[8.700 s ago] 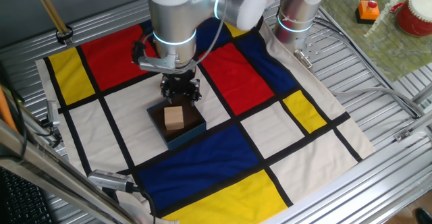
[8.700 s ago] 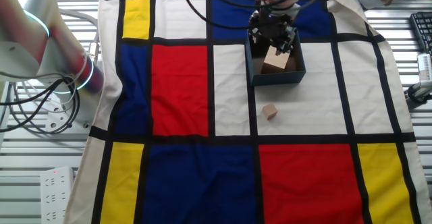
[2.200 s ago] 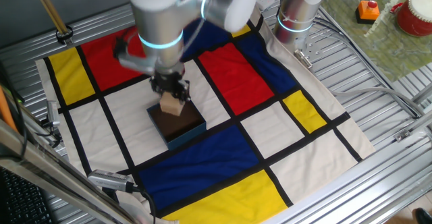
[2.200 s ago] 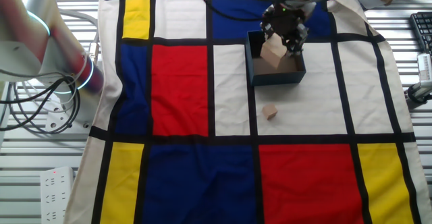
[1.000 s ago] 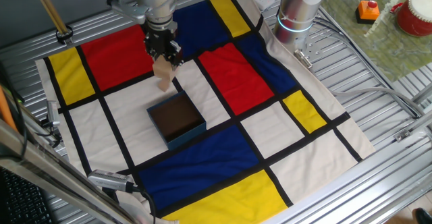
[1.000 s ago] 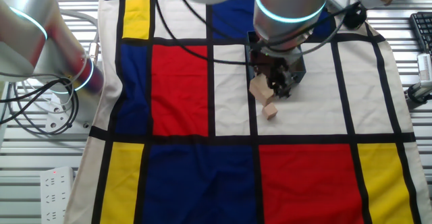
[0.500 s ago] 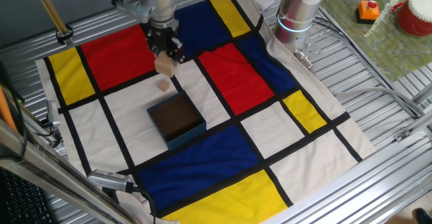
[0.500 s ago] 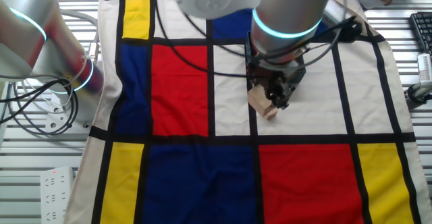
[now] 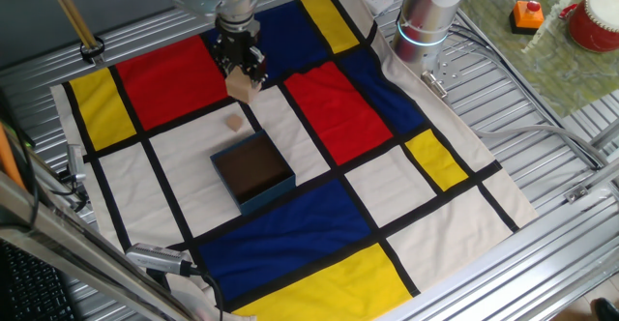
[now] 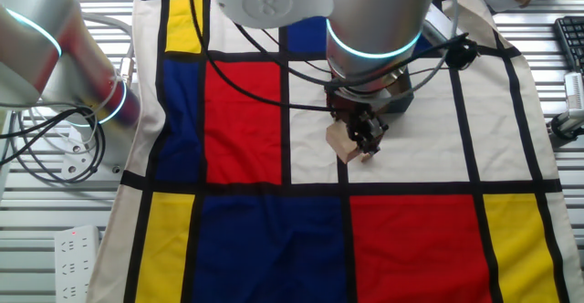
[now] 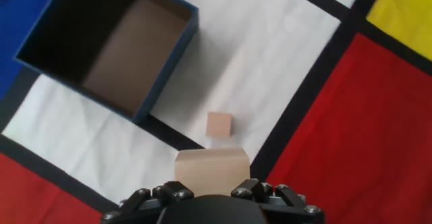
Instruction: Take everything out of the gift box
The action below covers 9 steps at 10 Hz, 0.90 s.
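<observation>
The gift box [image 9: 253, 171] is dark blue with a brown inside and sits on the patterned cloth. It looks empty, also in the hand view [image 11: 108, 45]. My gripper [image 9: 242, 74] is shut on a light-tan wooden block [image 9: 243, 86] and holds it above the cloth, beyond the box's far side. The held block shows in the other fixed view [image 10: 341, 141] and in the hand view [image 11: 212, 170]. A smaller wooden block [image 9: 235, 123] lies on a white square outside the box, seen in the hand view [image 11: 219, 124] just ahead of the held block. The box is mostly hidden behind the arm in the other fixed view.
The cloth [image 9: 368, 224] has red, blue, yellow and white squares and lies on a metal slatted table. A second robot base [image 9: 426, 21] stands at the back. An orange emergency-stop box and a red pot [image 9: 592, 21] sit far right, off the cloth.
My gripper lifted the tan block out of the box and carried it away from the box, over the cloth beside the small loose block. The box now looks empty.
</observation>
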Each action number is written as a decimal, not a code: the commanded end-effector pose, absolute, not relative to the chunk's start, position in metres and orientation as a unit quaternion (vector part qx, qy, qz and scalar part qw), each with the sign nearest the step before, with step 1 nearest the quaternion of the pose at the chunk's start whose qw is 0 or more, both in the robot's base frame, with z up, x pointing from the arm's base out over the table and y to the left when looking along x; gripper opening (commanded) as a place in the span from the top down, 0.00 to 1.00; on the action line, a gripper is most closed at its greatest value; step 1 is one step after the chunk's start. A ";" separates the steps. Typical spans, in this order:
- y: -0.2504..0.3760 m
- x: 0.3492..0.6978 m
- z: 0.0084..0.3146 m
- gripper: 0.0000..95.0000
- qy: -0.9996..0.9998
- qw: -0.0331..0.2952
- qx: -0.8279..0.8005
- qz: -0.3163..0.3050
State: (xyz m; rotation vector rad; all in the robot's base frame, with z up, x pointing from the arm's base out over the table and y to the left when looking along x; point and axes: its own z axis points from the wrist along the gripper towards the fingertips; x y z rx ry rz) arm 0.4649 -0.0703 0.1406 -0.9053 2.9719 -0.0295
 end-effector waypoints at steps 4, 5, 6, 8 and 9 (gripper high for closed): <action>-0.071 0.465 0.138 0.00 0.929 0.033 -0.368 -0.009; -0.071 0.466 0.138 0.00 0.929 0.033 -0.367 -0.009; -0.071 0.467 0.138 0.00 0.929 0.034 -0.368 -0.009; -0.068 0.481 0.133 0.00 0.930 0.035 -0.366 -0.010; -0.063 0.489 0.129 0.20 0.938 0.036 -0.343 -0.012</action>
